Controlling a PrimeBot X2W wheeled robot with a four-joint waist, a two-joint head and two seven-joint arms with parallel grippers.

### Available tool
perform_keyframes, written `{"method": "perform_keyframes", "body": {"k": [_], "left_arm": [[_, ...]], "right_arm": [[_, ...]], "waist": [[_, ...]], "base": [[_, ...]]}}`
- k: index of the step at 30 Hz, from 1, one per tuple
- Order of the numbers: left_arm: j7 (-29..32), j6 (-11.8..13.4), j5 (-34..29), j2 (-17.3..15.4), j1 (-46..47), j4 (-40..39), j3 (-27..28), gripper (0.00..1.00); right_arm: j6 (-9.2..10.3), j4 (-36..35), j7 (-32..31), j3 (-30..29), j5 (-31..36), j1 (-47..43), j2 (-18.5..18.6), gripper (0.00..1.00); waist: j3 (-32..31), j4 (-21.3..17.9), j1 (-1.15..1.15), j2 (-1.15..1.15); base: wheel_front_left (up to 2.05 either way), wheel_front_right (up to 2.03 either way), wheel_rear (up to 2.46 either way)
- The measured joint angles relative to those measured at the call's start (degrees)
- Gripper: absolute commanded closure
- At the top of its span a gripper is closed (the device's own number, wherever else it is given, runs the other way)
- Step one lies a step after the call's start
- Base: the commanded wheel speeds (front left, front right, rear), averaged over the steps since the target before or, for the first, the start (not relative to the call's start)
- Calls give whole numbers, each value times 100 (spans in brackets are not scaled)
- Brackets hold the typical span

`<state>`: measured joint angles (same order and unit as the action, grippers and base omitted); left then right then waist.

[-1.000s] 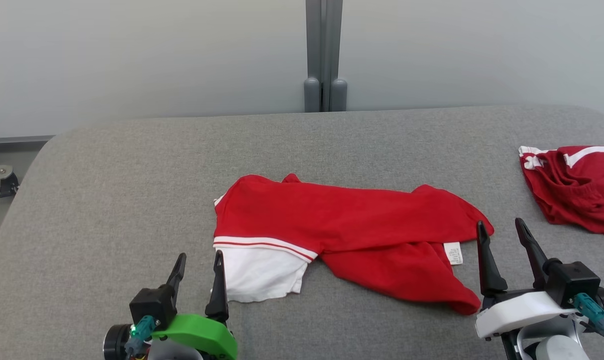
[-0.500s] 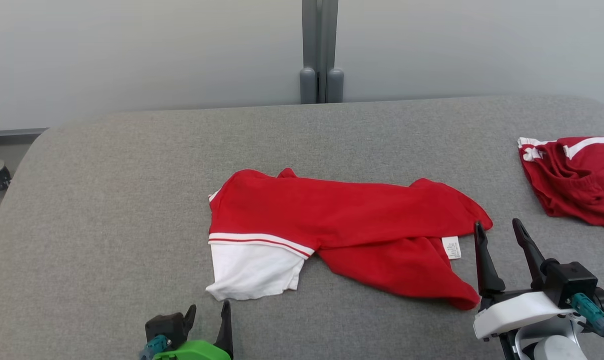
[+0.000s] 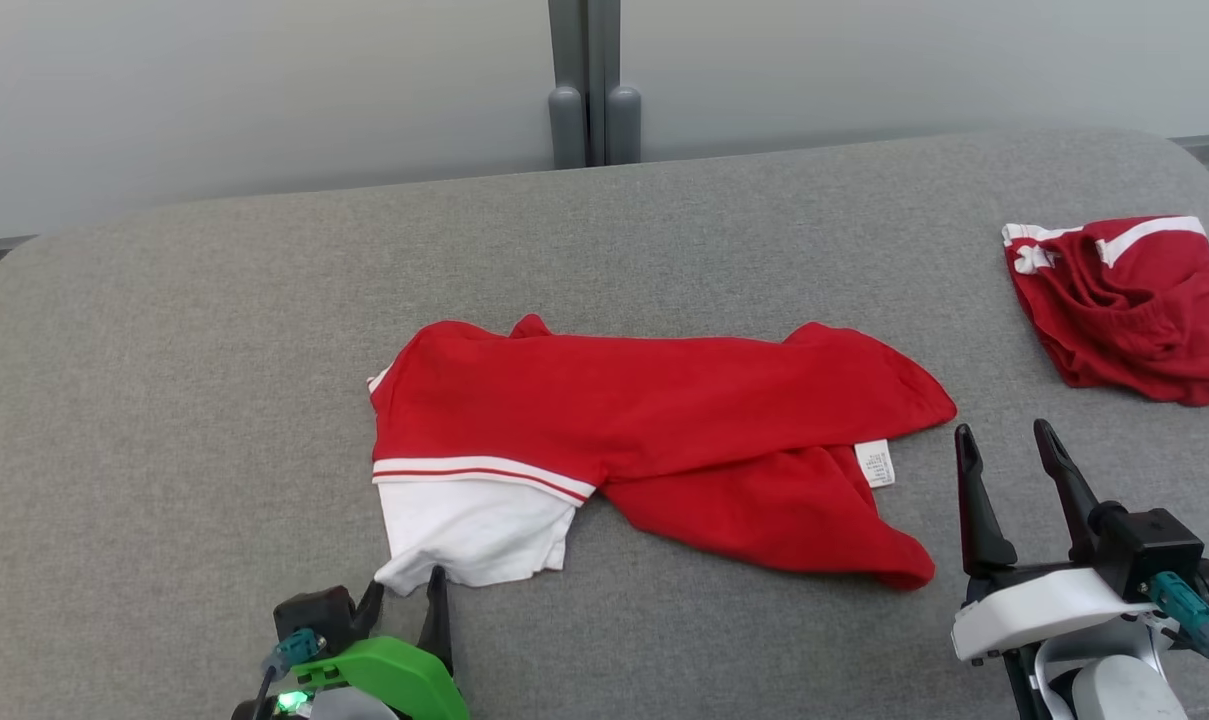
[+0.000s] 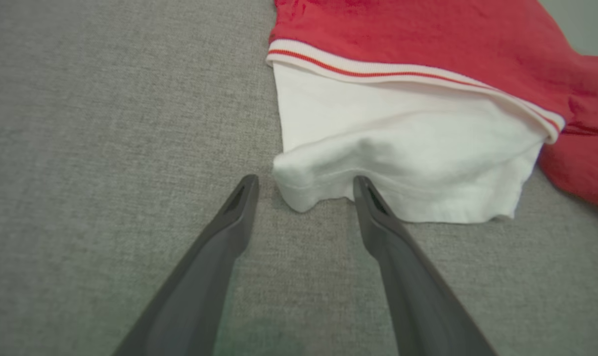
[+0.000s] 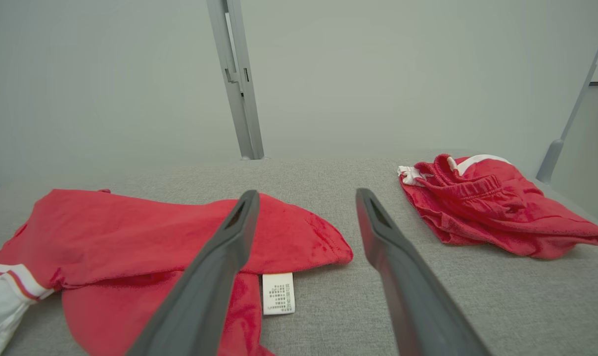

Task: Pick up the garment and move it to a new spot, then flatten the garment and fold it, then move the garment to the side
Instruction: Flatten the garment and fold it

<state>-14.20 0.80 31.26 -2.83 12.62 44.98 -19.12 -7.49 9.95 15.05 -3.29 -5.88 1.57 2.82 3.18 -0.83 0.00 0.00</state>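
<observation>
The garment (image 3: pixel 664 420), red with a white, red-striped end, lies crumpled across the middle of the grey table (image 3: pixel 164 350). My left gripper (image 3: pixel 404 585) is open at the table's near edge. In the left wrist view its fingertips (image 4: pixel 304 180) frame the near-left corner of the white part (image 4: pixel 402 143), which bulges between them. My right gripper (image 3: pixel 1002 430) stands open just right of the garment's red end, with nothing between its fingers. In the right wrist view that gripper (image 5: pixel 306 193) points past the red end (image 5: pixel 155 232) and its white label (image 5: pixel 278 292).
A second red piece of clothing (image 3: pixel 1124 300) with white trim lies bunched at the table's right edge, also in the right wrist view (image 5: pixel 486 207). A grey post (image 3: pixel 594 100) stands against the pale wall behind the table.
The head view has shifted, so everything sits further left. My left gripper has moved down toward the white part's near-left corner. The right gripper holds its place.
</observation>
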Motion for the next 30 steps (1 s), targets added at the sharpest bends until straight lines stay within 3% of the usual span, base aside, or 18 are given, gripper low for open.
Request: {"method": "perform_keyframes", "body": {"k": [3,4,14,30], "left_arm": [[-44,-44,76,0,100,96,-88,93],[-49,-55,92,0,128,113,-110,100],[-82,-69,-33,3,151,-495,-75,100],[-83,-9,-369,-3,-21,-1336,-76,100]], "right_arm": [[0,-1,0,-23,0,3,0,0],[0,0,0,-40,1,5,0,0],[0,404,0,-575,236,136,0,0],[-1,2820,-798,-1650,1182,1940,9,0]], "waist": [[58,-41,0,0],[74,-46,0,0],[118,213,0,0],[547,733,0,0]], "base": [[0,0,0],[0,0,0],[0,0,0],[0,0,0]]}}
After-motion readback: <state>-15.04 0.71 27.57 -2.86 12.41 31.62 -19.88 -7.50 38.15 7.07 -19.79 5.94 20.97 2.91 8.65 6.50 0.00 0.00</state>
